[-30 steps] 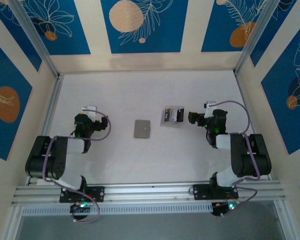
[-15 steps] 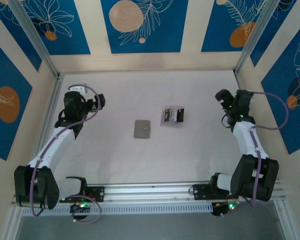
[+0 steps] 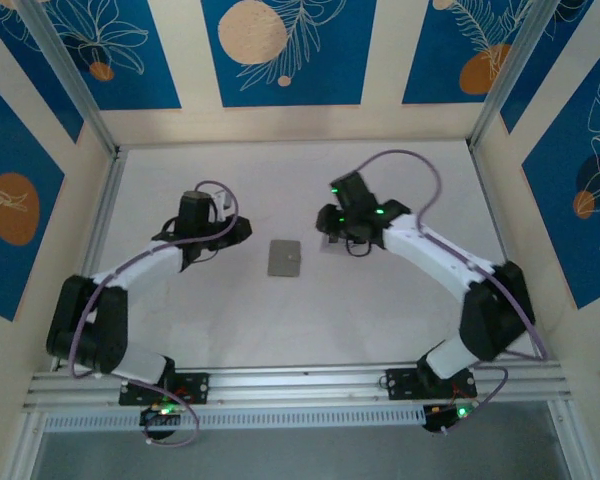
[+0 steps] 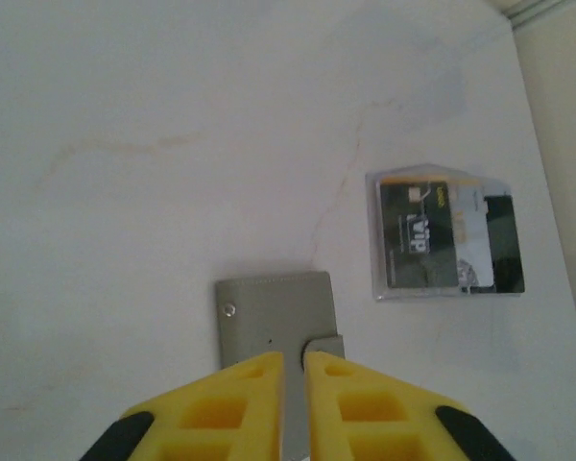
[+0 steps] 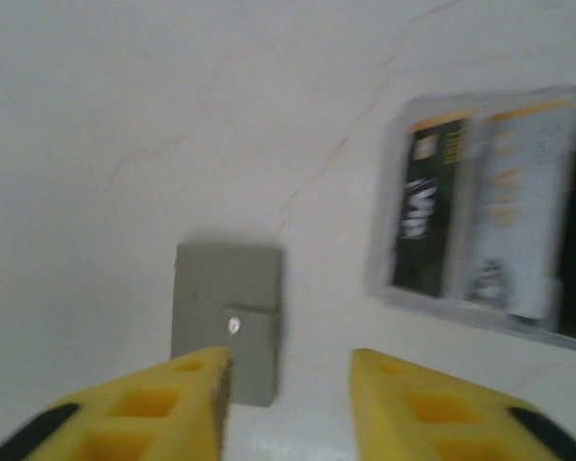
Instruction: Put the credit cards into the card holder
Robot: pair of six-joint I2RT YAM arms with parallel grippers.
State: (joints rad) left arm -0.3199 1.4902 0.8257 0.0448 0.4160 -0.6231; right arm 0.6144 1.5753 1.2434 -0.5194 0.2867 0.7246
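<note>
White table [image 3: 240, 320] bears a flat grey square card holder [image 4: 274, 307] and black and pale credit cards [image 4: 448, 235]; left fingers [image 4: 240, 394] nearly shut, empty; right fingers [image 5: 173, 403] half-open, so best pinch one card's edge.

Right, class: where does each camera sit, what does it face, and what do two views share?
Top external: above and behind the robot, looking down on the table; left gripper and right gripper show.
Left wrist: on the wrist, looking past the left gripper at the card holder.
Right wrist: likewise, past the right gripper.
Shared: both wrist views show card holder and credit cards.
</note>
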